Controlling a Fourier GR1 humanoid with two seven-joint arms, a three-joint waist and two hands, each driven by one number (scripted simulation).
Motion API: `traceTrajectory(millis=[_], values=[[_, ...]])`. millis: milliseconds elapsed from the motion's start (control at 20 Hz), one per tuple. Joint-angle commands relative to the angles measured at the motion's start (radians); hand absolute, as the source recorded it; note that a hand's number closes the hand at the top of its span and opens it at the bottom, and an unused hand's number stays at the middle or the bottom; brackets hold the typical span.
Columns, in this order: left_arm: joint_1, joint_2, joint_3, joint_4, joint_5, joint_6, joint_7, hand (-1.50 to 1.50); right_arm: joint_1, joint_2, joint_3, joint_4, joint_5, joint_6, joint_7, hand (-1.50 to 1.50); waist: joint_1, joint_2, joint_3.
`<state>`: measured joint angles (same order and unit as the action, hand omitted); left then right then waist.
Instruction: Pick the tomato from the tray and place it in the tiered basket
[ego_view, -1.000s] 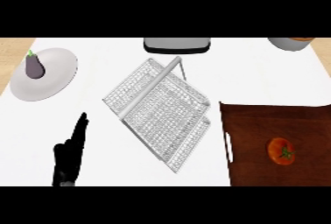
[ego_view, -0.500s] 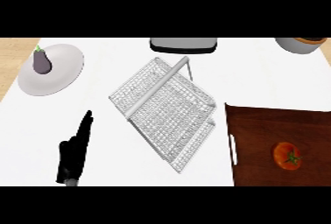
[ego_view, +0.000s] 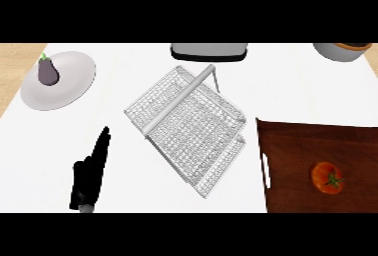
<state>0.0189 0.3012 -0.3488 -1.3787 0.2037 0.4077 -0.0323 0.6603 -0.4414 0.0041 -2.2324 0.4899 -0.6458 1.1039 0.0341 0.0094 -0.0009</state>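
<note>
head view, looking steeply down on the counter (ego_view: 295, 85). the tomato (ego_view: 327, 178) lies on the dark brown tray (ego_view: 295, 145) at the lower right, around the middle of the tray's visible part, its green calyx facing up and to the right. we judge it a light, rounded thing with a smooth, somewhat slippery skin and soft flesh that will bruise if squeezed; we would take hold around its widest part, fingers on one side and thumb opposite, approaching from above so the calyx stays out of the grip. a small white handle (ego_view: 265, 171) sits at the tray's left edge, between the tomato and the tiered basket (ego_view: 188, 127). the basket, of pale wire mesh with a bar across its upper tier, stands at the centre of the counter, set at a diagonal, just beside the tray's left edge; both tiers show open mesh floors.

the left hand (ego_view: 90, 172) shows at the lower left, fingers straight and pointing up the view, holding nothing, at rest and well apart from the tomato. the right hand is not in view.

the counter is white and smooth. on it, at the upper left, a pale plate (ego_view: 70, 82) carries an aubergine (ego_view: 47, 73); a grey-and-black appliance (ego_view: 209, 51) sits at the top centre and a bowl (ego_view: 341, 51) at the top right. a strip of wooden surface (ego_view: 15, 65) borders the counter on the far left.
</note>
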Motion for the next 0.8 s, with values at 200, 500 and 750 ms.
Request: traceTrajectory(millis=[200, 500, 750], values=[[0.012, -0.004, 0.016, 0.010, -0.010, -0.001, 0.035, 0.00, -0.292, 0.023, 0.037, 0.117, 0.092, 0.177, 0.308, -1.50, -0.012, -0.004, 0.000], [-0.015, -0.007, 0.037, -0.008, -0.026, 0.007, 0.083, 0.00, -0.433, 0.098, 0.048, 0.196, 0.147, 0.235, 0.325, -1.50, -0.024, -0.007, 0.000], [0.040, -0.021, 0.025, 0.004, -0.032, -0.010, 0.010, 0.00, -0.448, 0.106, 0.053, 0.231, 0.102, 0.319, 0.368, -1.50, -0.021, -0.007, -0.001]])
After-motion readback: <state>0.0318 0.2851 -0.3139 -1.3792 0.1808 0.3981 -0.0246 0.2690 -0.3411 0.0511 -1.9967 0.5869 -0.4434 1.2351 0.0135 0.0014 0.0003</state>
